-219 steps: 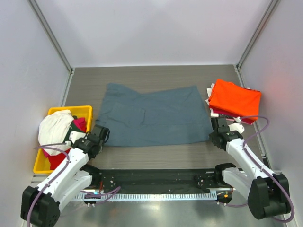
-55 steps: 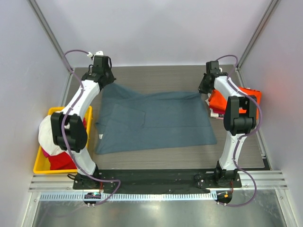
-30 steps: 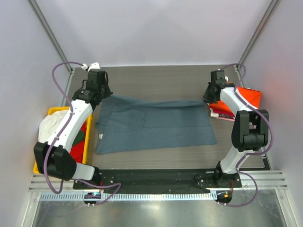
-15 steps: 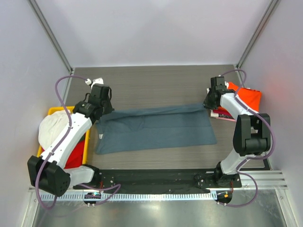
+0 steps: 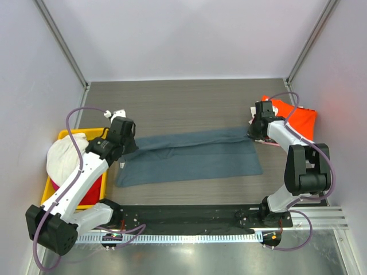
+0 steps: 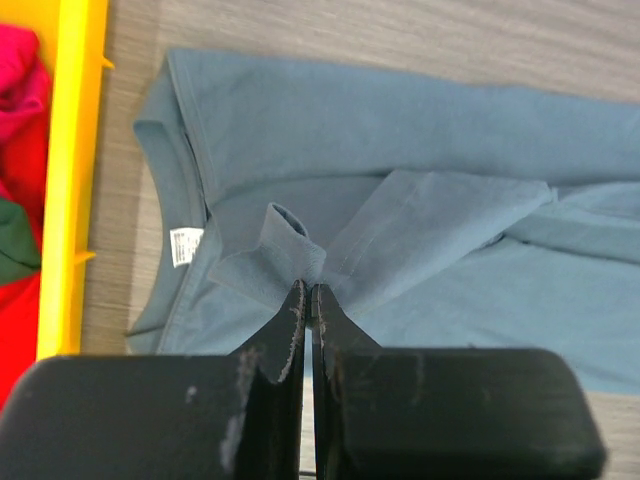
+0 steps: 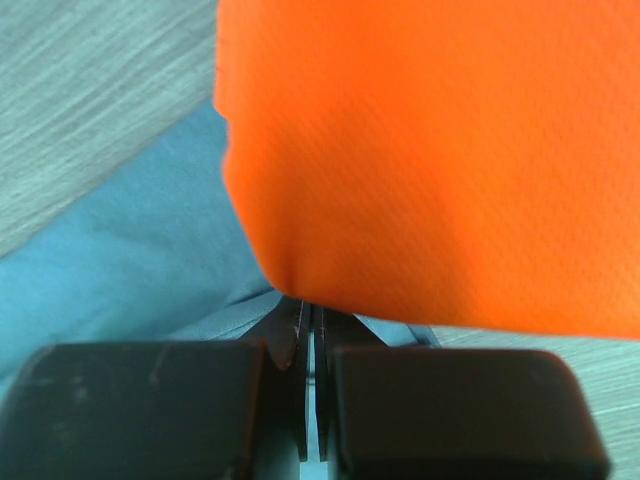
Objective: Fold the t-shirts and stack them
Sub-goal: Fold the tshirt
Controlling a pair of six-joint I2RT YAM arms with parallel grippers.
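A slate blue-grey t-shirt (image 5: 195, 163) lies across the middle of the table, its far edge doubled over toward the near side. My left gripper (image 5: 128, 147) is shut on a pinch of that cloth (image 6: 400, 220) at the left end, near the collar label (image 6: 186, 245). My right gripper (image 5: 252, 132) is shut on the shirt's right far corner, right against the folded orange t-shirt (image 5: 295, 117). In the right wrist view the orange t-shirt (image 7: 430, 150) overhangs the right gripper (image 7: 311, 308) and hides the very tips; blue-grey cloth (image 7: 130, 270) spreads to the left.
A yellow bin (image 5: 64, 135) stands at the left edge with a white t-shirt (image 5: 63, 157) and red cloth (image 5: 86, 192) in it. Its rim (image 6: 70, 180) shows in the left wrist view, with red (image 6: 20, 100) and dark green cloth (image 6: 15, 240) inside. Walls close in on three sides.
Both grippers have come toward the near side, drawing the shirt's far edge over its near half, so the shirt now lies as a narrower band. Both stay shut.
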